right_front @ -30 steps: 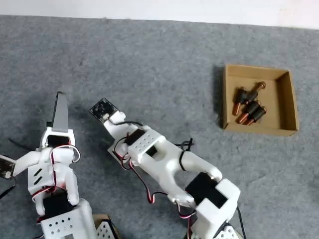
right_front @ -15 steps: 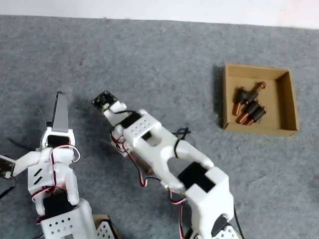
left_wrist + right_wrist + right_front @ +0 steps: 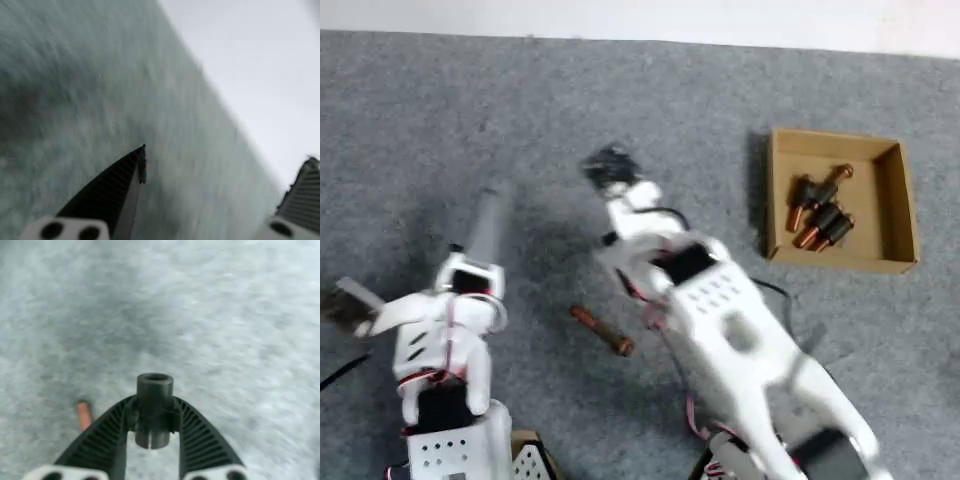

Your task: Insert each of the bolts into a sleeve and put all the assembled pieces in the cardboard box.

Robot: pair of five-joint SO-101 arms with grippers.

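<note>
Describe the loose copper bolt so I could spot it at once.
On the grey table, look between the left arm and right arm, away from the cardboard box. The bolt lies alone there, bare copper, while those in the box wear black sleeves.

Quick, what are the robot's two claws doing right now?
Left gripper: open, holding nothing.
Right gripper: closed on a black sleeve.

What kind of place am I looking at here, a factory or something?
Most likely a small robotics lab bench, not a factory: a white left arm and right arm with bare wiring sit on a grey felt-covered table, beside a loose copper bolt and a cardboard box holding assembled pieces.
</note>
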